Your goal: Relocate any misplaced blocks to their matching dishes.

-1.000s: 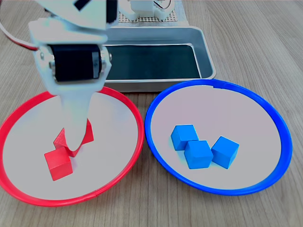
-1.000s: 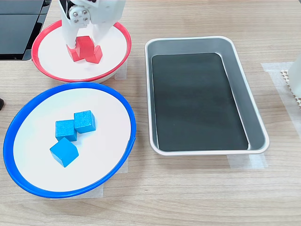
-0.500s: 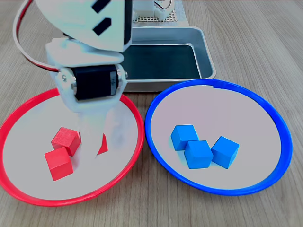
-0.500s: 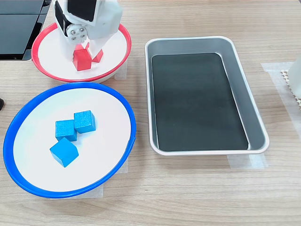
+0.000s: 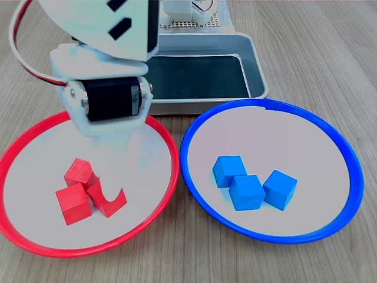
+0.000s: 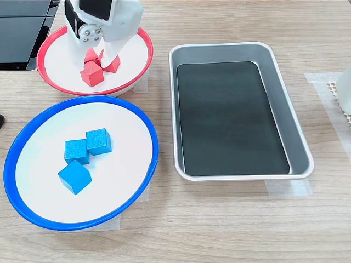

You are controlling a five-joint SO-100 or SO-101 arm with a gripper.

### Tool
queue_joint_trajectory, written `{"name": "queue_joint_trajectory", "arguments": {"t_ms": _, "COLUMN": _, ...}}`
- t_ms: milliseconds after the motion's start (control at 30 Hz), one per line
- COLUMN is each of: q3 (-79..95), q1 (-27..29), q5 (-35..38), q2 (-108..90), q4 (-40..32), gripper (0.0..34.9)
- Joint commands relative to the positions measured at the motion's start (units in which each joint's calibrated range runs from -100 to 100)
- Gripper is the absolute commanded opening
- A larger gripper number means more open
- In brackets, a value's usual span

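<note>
Three red blocks lie close together inside the red-rimmed dish (image 5: 171, 159) (image 6: 142, 38): one (image 5: 73, 203), one (image 5: 81, 173) and one (image 5: 115, 200) partly hidden by a white finger. In the second exterior view they are block (image 6: 90, 75), block (image 6: 112, 64) and block (image 6: 90, 55). My gripper (image 5: 106, 177) (image 6: 94, 52) hangs low over this dish, its fingers spread either side of the blocks, holding nothing. The blue-rimmed dish (image 5: 347, 153) (image 6: 148, 126) holds three blue blocks (image 5: 247, 191) (image 6: 76, 150).
A silver tray (image 5: 259, 76) (image 6: 296, 137) with a dark bottom stands behind the dishes in the first exterior view, empty. The arm's white base (image 5: 188, 15) is behind it. Black flat objects (image 6: 22, 22) lie at the second exterior view's top left.
The gripper swung across the red dish and back a little. One red block slid toward the other two. Blue blocks have not moved.
</note>
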Motion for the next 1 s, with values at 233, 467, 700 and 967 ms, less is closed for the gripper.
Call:
{"name": "queue_joint_trajectory", "arguments": {"t_ms": 233, "q3": 29.0, "q1": -4.8, "q5": 0.8, "q2": -33.7, "q4": -6.6, "gripper": 2.8}}
{"name": "queue_joint_trajectory", "arguments": {"t_ms": 467, "q3": 70.2, "q1": -9.8, "q5": -4.0, "q2": -62.3, "q4": -15.6, "gripper": 0.4}}
{"name": "queue_joint_trajectory", "arguments": {"t_ms": 700, "q3": 100.4, "q1": -13.0, "q5": -7.6, "q2": -87.4, "q4": -25.6, "gripper": 0.4}}
{"name": "queue_joint_trajectory", "arguments": {"t_ms": 967, "q3": 113.8, "q1": -14.2, "q5": -11.5, "q2": -102.5, "q4": -27.7, "gripper": 0.4}}
